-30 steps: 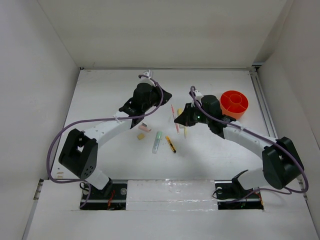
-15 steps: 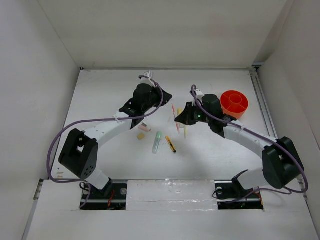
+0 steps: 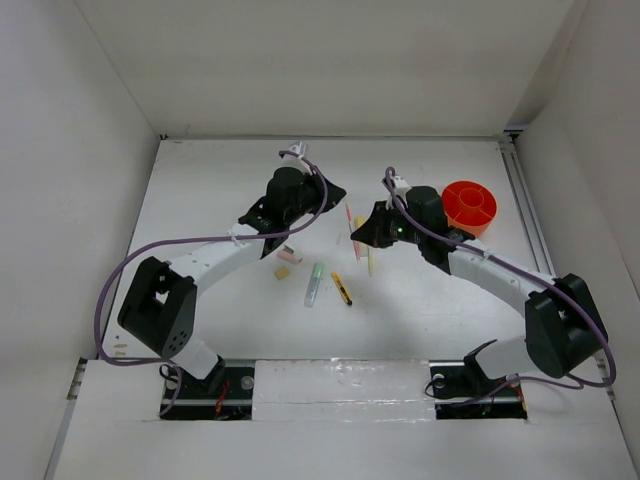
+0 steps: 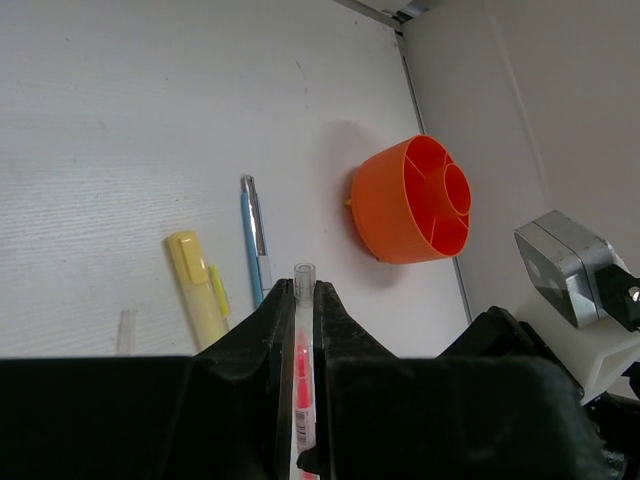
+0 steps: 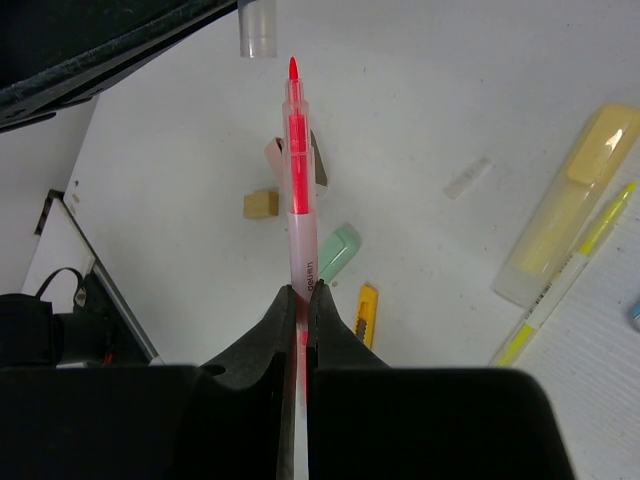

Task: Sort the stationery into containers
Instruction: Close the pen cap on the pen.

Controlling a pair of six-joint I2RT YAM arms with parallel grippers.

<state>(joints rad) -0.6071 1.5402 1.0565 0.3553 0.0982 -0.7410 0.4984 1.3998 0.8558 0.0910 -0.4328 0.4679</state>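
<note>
My right gripper [image 5: 301, 290] is shut on the barrel of a red pen [image 5: 299, 180], its bare tip pointing at a clear cap [image 5: 257, 28]. My left gripper [image 4: 298, 285] is shut on that clear cap [image 4: 304, 271]; the red pen shows in the gap between its fingers. In the top view both grippers, left [image 3: 328, 196] and right [image 3: 358, 233], meet over the table's middle, left of the orange pot [image 3: 468, 208]. The pot [image 4: 410, 200] is divided inside and looks empty. A yellow marker [image 4: 195, 300] and a grey-blue pen [image 4: 252, 240] lie beside it.
On the table lie a pale green marker [image 3: 315, 284], a short yellow-black utility knife, a pink stapler [image 3: 288, 256], a tan eraser [image 3: 282, 272] and a thin yellow pen [image 3: 369, 262]. A loose clear cap [image 5: 468, 178] lies near the yellow marker [image 5: 570, 220]. White walls enclose the table.
My right gripper with the red pen has shifted slightly up and to the right. The left arm has barely moved.
</note>
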